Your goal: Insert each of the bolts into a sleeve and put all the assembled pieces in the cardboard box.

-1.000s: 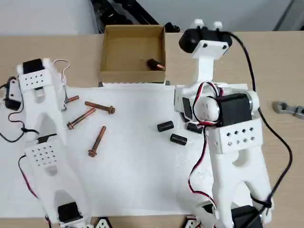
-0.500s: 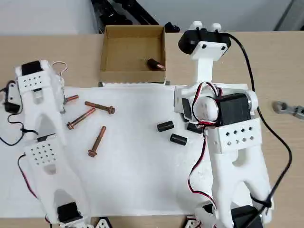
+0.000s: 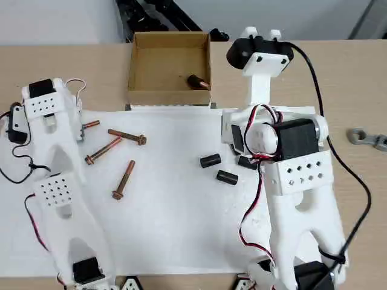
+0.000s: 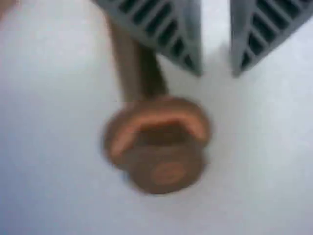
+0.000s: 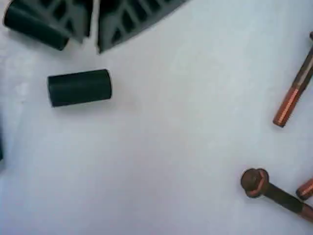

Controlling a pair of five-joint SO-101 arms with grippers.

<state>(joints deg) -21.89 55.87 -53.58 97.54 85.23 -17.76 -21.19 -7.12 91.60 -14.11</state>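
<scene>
Left hand (image 4: 217, 73) is hovering, fingers (image 4: 166, 34) apart, over a bolt (image 4: 156, 147) lying on the sheet (image 3: 175, 223) | right hand (image 5: 95, 41) is hanging, fingers (image 5: 137, 14) together, beside a sleeve (image 5: 79, 87) | one assembled piece (image 3: 198, 82) is lying in the cardboard box (image 3: 138, 66)

- A light brown wooden counter (image 3: 344, 66) spreads out under me.
- A flat white sheet (image 3: 169, 217) covers its middle, where I work.
- A small grey metal piece (image 3: 366, 138) lies on bare wood at my right, off the sheet.
</scene>
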